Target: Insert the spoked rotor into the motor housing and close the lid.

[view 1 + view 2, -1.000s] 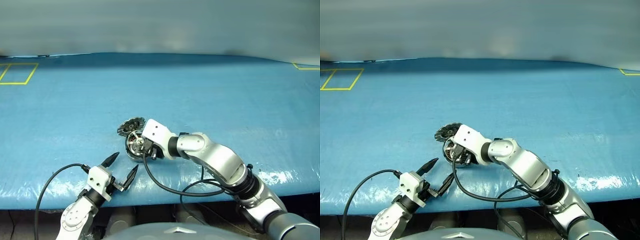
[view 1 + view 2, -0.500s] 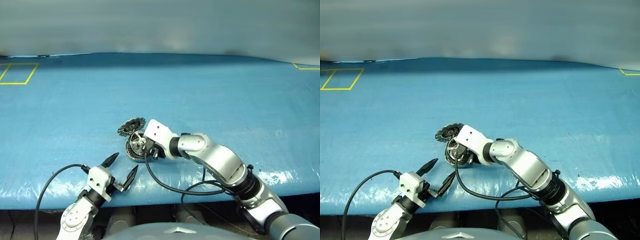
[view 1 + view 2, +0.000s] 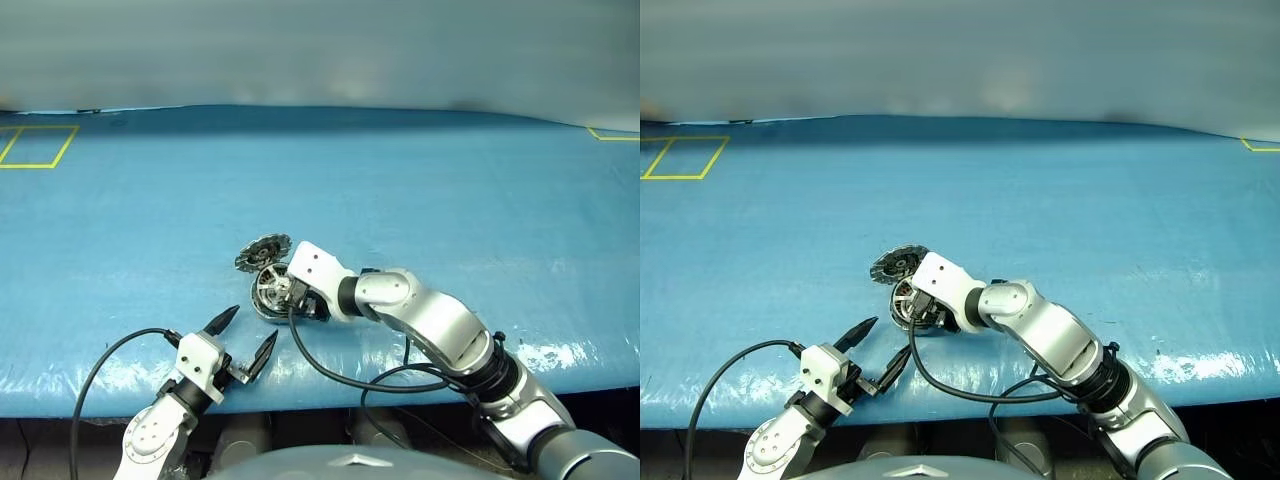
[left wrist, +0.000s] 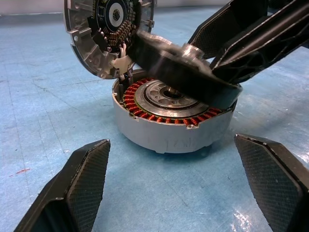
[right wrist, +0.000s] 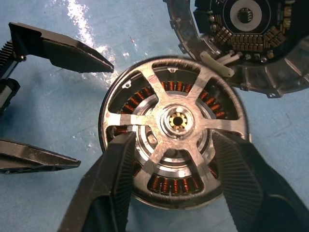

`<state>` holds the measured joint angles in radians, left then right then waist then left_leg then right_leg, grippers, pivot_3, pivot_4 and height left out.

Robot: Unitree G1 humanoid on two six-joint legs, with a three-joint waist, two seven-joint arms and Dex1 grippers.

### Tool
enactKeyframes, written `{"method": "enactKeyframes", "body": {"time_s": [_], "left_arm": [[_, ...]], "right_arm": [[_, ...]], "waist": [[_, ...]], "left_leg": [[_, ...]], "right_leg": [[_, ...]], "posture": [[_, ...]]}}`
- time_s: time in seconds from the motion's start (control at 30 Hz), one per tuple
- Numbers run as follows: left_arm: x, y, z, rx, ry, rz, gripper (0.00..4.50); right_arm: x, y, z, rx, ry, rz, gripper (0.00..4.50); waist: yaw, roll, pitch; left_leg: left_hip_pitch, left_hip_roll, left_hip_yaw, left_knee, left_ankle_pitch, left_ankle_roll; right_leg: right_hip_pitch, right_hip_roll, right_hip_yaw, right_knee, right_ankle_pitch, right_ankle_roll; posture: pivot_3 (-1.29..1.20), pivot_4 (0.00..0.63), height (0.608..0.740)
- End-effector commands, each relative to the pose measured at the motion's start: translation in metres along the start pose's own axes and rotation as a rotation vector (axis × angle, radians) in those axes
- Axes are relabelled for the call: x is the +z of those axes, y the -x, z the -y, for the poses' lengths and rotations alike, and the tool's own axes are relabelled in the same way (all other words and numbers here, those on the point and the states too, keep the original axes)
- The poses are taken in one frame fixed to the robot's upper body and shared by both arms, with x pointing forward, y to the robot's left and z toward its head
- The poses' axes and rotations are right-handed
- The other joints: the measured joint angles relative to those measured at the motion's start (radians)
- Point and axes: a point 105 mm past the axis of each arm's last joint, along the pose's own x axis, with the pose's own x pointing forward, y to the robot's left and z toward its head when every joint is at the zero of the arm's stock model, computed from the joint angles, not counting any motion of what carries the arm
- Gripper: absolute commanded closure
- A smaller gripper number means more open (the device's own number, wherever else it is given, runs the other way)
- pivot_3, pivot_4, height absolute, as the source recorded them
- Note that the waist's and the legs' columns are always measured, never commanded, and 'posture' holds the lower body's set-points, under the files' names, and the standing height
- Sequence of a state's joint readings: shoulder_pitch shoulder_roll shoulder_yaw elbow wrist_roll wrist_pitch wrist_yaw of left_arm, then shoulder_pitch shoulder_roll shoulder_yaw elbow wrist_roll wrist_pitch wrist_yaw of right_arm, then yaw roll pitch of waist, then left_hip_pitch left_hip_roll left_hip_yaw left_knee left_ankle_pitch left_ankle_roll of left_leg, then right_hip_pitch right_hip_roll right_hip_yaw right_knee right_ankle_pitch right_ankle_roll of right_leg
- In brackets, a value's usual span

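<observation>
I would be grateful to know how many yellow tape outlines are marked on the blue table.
2. One yellow outline lies at the far left corner of the blue table; another is cut off at the far right edge. Others may lie outside the pictures.

The blue table (image 3: 420,190) lies bare on the far side and out to both left and right, so there is wide room to pass there. The crowded spot is near the front edge: the motor housing (image 4: 174,128) sits with the spoked rotor (image 5: 175,123) over its mouth, and the right gripper (image 5: 176,179) straddles the rotor from the right, blocking that side and the top. The lid (image 4: 108,34) stands raised at the far-left rim, apparently closing off that approach. The left gripper (image 3: 240,335), fingers spread, hangs near and left, with open table between it and the housing.
</observation>
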<state>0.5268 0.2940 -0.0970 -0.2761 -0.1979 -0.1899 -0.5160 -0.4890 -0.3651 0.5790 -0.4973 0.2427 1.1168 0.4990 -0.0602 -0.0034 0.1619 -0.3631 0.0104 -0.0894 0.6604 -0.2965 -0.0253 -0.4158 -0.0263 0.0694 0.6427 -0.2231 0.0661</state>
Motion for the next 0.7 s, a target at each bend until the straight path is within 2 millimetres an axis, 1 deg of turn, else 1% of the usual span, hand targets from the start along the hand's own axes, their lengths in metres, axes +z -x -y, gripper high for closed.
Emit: {"method": "enactKeyframes", "body": {"time_s": [0.03,0.1,0.33,0.43,0.5,0.57,0.6,0.63,0.67,0.7], "left_arm": [[0.008,-0.001,0.001,-0.001,-0.019,0.037,0.00],[0.007,-0.001,0.001,-0.001,-0.018,0.036,0.00],[0.007,-0.002,0.001,-0.004,-0.016,0.038,0.00],[0.008,-0.002,-0.001,0.004,-0.022,0.041,0.00],[0.009,-0.001,-0.004,0.016,-0.027,0.041,0.00],[0.009,0.000,-0.007,0.025,-0.036,0.038,0.00],[0.009,0.000,-0.008,0.033,-0.045,0.035,0.00],[0.009,0.001,-0.010,0.039,-0.061,0.031,0.00],[0.009,0.002,-0.012,0.044,-0.077,0.027,0.00],[0.010,0.003,-0.014,0.054,-0.087,0.026,0.00]], "right_arm": [[0.009,0.003,-0.001,-0.002,0.020,0.039,0.67],[0.010,0.005,0.000,-0.009,0.023,0.045,0.02],[0.022,0.018,0.007,-0.046,0.011,0.099,0.02],[0.027,0.029,0.014,-0.078,-0.001,0.127,0.61],[0.030,0.038,0.027,-0.144,-0.011,0.139,1.30],[0.031,0.045,0.038,-0.197,-0.030,0.149,1.91],[0.030,0.048,0.042,-0.215,-0.041,0.154,2.29],[0.029,0.051,0.043,-0.224,-0.058,0.162,2.60],[0.026,0.053,0.042,-0.220,-0.082,0.176,2.98],[0.023,0.053,0.038,-0.209,-0.105,0.198,3.25]], "waist": [[0.000,0.000,0.000],[0.000,0.000,0.000],[0.000,0.000,0.000],[0.000,0.000,0.000],[0.000,0.000,0.000],[0.000,0.000,0.000],[0.000,0.000,0.000],[0.000,0.000,0.000],[0.000,0.000,0.000],[0.001,0.000,0.000]], "left_leg": [[0.000,0.000,0.000,0.000,0.000,0.000],[0.000,0.000,0.000,0.000,0.000,0.000],[0.000,0.000,0.000,0.000,0.000,0.000],[0.000,0.000,0.000,0.000,0.000,0.000],[0.000,0.000,0.000,0.000,0.000,0.000],[0.000,0.000,0.000,0.000,0.000,0.000],[0.000,0.000,0.000,0.000,0.000,0.000],[0.000,0.000,0.000,0.000,0.000,0.000],[0.000,0.000,0.000,0.000,0.000,0.000],[0.000,0.000,0.000,0.000,0.000,0.000]], "right_leg": [[0.000,0.000,0.000,0.000,0.000,0.000],[0.000,0.000,0.000,0.000,0.000,0.000],[0.000,0.000,0.000,0.000,0.000,0.000],[0.000,0.000,0.000,0.000,0.000,0.000],[0.000,0.000,0.000,0.000,0.000,0.000],[0.000,0.000,0.000,0.000,0.000,0.000],[0.000,0.000,0.000,0.000,0.000,0.000],[0.000,0.000,0.000,0.000,0.000,0.000],[0.000,0.000,0.000,0.000,0.000,0.000],[0.000,0.000,0.000,0.000,0.000,0.000]], "posture": [[0.00,0.150,0.740],[0.00,0.150,0.740],[0.00,0.150,0.740],[0.00,0.150,0.740],[0.00,0.150,0.740],[0.00,0.150,0.740],[0.00,0.150,0.740],[0.00,0.150,0.740],[0.00,0.150,0.740],[0.00,0.150,0.740]]}}
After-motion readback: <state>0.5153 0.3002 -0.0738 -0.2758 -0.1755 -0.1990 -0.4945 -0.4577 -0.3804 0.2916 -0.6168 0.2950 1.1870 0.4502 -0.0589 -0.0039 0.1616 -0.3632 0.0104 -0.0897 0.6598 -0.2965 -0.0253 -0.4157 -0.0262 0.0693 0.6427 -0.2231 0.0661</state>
